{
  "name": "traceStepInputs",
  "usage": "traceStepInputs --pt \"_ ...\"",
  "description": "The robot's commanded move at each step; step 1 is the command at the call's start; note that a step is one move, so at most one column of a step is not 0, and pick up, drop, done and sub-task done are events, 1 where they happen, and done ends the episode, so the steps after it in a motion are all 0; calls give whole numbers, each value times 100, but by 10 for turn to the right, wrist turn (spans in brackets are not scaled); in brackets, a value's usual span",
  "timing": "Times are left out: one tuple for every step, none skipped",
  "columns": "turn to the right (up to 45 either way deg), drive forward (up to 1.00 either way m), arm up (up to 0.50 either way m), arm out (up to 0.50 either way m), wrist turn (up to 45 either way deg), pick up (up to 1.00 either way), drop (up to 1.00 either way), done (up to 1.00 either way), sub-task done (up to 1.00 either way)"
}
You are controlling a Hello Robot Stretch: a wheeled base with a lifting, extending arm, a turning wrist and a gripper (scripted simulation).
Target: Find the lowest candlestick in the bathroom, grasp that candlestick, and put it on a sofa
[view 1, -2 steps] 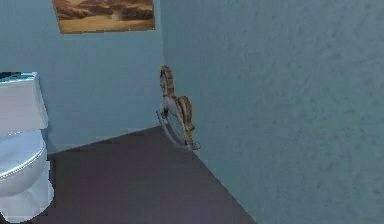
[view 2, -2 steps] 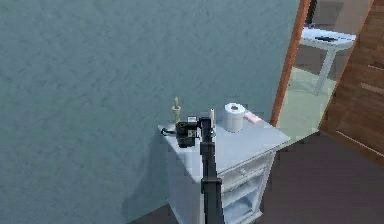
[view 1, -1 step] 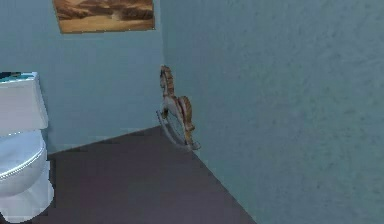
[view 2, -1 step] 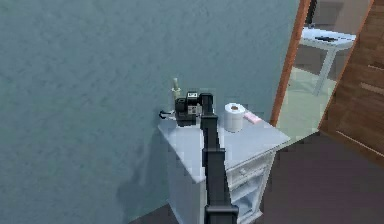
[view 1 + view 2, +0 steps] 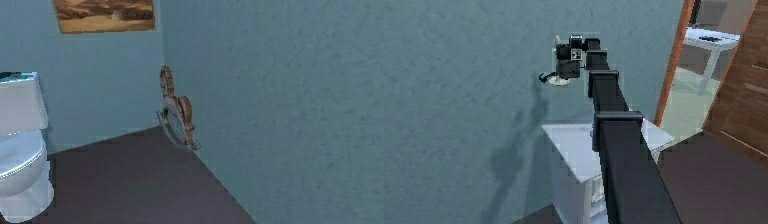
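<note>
The gripper (image 5: 550, 75) stands at the far end of the arm (image 5: 619, 140), out against the blue-green wall (image 5: 464, 110) and above the far edge of a white cabinet (image 5: 572, 150); whether its fingers are spread or pressed together I cannot tell. It holds a small pale thing (image 5: 562, 81), hanging clear of the cabinet, too small to name as a candlestick or to tell its long axis or which way it points. Ahead, a rocking horse (image 5: 177, 108) leans at the room's corner, with a toilet (image 5: 22, 160) at the forward view's left.
</note>
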Motion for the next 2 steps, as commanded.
traceStepInputs --pt "0 0 0 0 -450 0 0 0 0" --pt "0 0 0 0 -450 0 0 0 0"
